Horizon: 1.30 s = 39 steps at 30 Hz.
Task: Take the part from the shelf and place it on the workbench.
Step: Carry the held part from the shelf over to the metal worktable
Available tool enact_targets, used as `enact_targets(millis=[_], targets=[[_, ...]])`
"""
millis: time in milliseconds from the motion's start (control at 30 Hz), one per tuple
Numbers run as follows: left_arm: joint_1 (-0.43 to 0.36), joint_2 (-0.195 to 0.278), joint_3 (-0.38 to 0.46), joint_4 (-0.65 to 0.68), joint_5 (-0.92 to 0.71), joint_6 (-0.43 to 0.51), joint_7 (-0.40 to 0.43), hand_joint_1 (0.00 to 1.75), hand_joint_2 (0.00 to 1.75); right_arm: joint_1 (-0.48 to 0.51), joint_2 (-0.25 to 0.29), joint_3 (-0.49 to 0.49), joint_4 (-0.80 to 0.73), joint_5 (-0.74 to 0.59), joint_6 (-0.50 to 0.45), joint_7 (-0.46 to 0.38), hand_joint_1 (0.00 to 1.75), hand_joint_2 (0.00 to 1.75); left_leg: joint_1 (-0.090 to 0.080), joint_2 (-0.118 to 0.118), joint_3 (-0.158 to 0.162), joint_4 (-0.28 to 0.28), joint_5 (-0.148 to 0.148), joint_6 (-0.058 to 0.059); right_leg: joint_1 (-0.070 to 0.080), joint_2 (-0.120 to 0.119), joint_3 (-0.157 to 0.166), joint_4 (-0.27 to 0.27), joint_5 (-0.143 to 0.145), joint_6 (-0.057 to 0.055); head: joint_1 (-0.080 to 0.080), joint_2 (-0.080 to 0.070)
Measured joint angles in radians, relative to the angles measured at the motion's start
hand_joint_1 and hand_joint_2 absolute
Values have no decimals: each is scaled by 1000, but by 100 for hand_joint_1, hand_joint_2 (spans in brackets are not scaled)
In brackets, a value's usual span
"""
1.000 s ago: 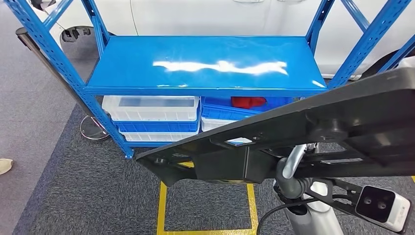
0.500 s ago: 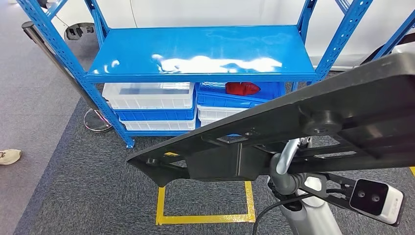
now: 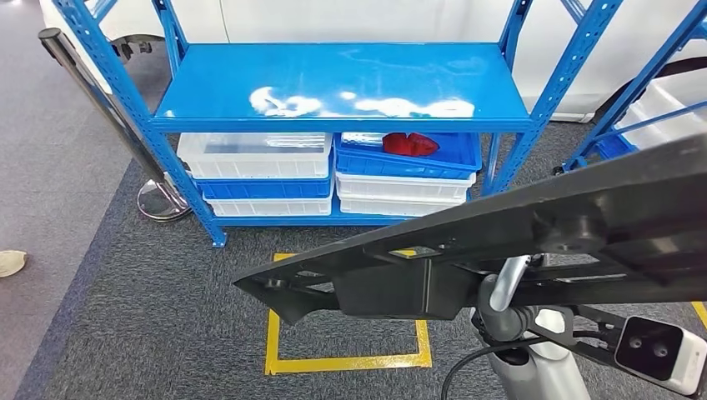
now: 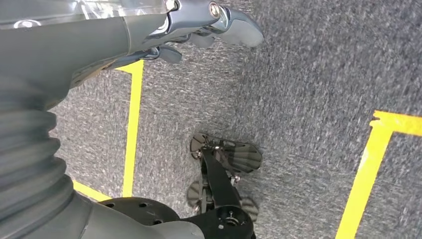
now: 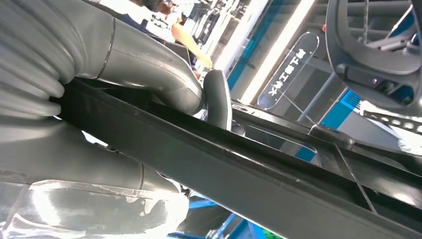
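Long flat black part (image 3: 500,242) with cutouts, gripped by right robot hand (image 5: 164,84), left robot hand (image 4: 209,25) empty.

The right hand (image 5: 149,99) grips the long black part (image 5: 239,174); its thick grey thumb (image 5: 218,99) curls over the part's upper edge; the ribbed grey cover sits just behind. Beyond the part stand blue frame pieces (image 5: 343,107) and an oval sign (image 5: 291,67).
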Motion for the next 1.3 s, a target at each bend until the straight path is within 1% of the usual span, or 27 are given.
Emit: enact_targets(millis=[33,100,167,233,267,333,367,400,433,467,500,567,600,633,700,767,833,867,900,933,967,1000,1067,1133,1200,1233,1300], targets=[[0,0,1,0,0,1,4,0,175,0,0,-1,-5,5,1,0,175,175,-2,7,-1,6,-4,-4,4,-15,34,-63,18,-7,0,0],[-2,0,3,0,0,6,16,0,175,2,0,-3,-15,19,0,0,175,175,-7,20,-4,14,-10,-13,11,-29,59,-119,24,-22,-2,0],[-4,2,6,0,0,12,27,0,175,5,0,-5,-23,36,-5,0,175,175,-9,34,-4,16,-14,-21,12,-12,56,-121,26,-34,-3,0],[-5,5,11,0,0,17,34,0,175,5,0,-6,-32,50,-13,0,175,175,-6,22,-11,39,-38,-32,8,3,57,-126,30,-44,-4,0],[-5,8,15,0,1,20,37,0,175,5,0,-6,-36,54,-16,0,175,175,-3,5,-28,80,-65,-38,5,11,57,-129,32,-48,-4,0],[-3,12,22,0,1,24,40,0,175,5,-1,-6,-39,62,-23,0,175,175,3,-27,-86,210,-129,-46,3,28,54,-129,35,-53,-6,0],[-2,15,25,0,0,26,42,0,175,6,-1,-6,-40,66,-27,0,175,175,5,-34,-115,272,-150,-49,3,38,53,-129,36,-54,-6,0],[-1,17,28,0,0,29,43,0,175,7,-1,-6,-41,71,-31,0,175,175,7,-37,-131,303,-150,-50,3,49,52,-128,37,-53,-5,0],[0,19,29,0,0,33,43,0,175,7,-1,-5,-41,75,-35,0,175,175,8,-38,-129,295,-132,-50,3,61,52,-127,38,-52,-6,0],[0,20,31,0,0,39,44,0,175,7,-1,-4,-42,78,-39,0,175,175,10,-43,-110,249,-96,-49,3,72,52,-126,39,-50,-6,0],[0,22,32,0,0,47,45,0,175,7,-1,-2,-43,81,-43,1,175,175,12,-59,-80,178,-57,-47,2,84,51,-125,41,-48,-6,0],[0,23,38,0,1,70,48,0,175,5,-1,4,-44,85,-50,2,175,175,16,-108,-31,61,-13,-40,2,104,46,-122,45,-39,-5,0],[-1,24,42,0,2,86,50,0,175,4,-1,9,-45,87,-54,2,175,175,16,-125,-22,34,-9,-36,1,114,41,-122,49,-32,-4,0],[-2,24,46,0,3,103,53,0,175,3,-1,12,-45,87,-58,2,175,175,15,-130,-21,28,-11,-33,-1,124,36,-123,54,-25,-4,0],[-5,23,52,0,3,136,59,0,175,2,-2,20,-46,85,-68,3,175,175,14,-108,-20,21,-4,-21,-4,138,29,-124,60,-9,-4,0],[-6,22,56,0,5,139,61,0,175,0,-7,27,-47,81,-84,2,175,175,16,-83,-19,12,6,-6,-2,102,11,-89,34,1,-1,0],[-4,21,60,0,7,107,62,0,175,2,-15,35,-47,78,-105,0,175,175,12,-57,-23,10,11,4,-2,48,-38,27,-36,9,3,0],[-2,21,63,0,7,88,63,0,175,7,-20,40,-47,80,-116,0,175,175,9,-43,-26,11,11,6,-3,37,-67,96,-68,12,4,0],[0,21,66,0,7,71,65,0,175,14,-24,46,-47,83,-126,0,175,175,7,-30,-28,12,12,6,-4,32,-85,145,-86,14,4,0],[1,21,69,0,7,58,67,0,175,22,-27,52,-48,88,-133,0,175,175,6,-16,-30,12,12,7,-4,29,-84,157,-85,15,4,0],[1,20,71,0,6,48,70,0,175,31,-29,57,-50,94,-139,0,175,175,5,-3,-31,13,12,6,-4,25,-62,128,-67,14,4,0],[0,20,72,0,6,41,73,0,175,39,-30,63,-54,99,-142,0,175,175,3,8,-31,15,11,5,-3,14,-22,65,-39,11,4,0],[-2,17,73,0,5,41,80,0,175,49,-30,72,-63,109,-143,0,175,175,-2,28,-31,19,8,1,5,-31,55,-71,-2,-5,3,0],[-3,15,73,0,-3,49,91,0,175,54,-31,77,-72,115,-142,0,175,175,-7,46,-31,22,6,-8,13,-53,78,-123,4,-23,3,0],[-5,15,73,0,-14,50,99,0,175,56,-31,80,-77,118,-144,0,175,175,-8,61,-29,21,5,-18,13,-30,74,-125,12,-35,3,0],[-5,15,73,0,-18,46,100,0,175,56,-31,80,-79,119,-148,0,175,175,-7,53,-30,26,-2,-24,10,-21,73,-129,16,-41,2,0],[-4,14,73,0,-25,33,100,0,175,53,-31,83,-82,123,-159,0,175,175,-3,8,-56,91,-50,-36,4,-1,72,-136,25,-51,2,0]])
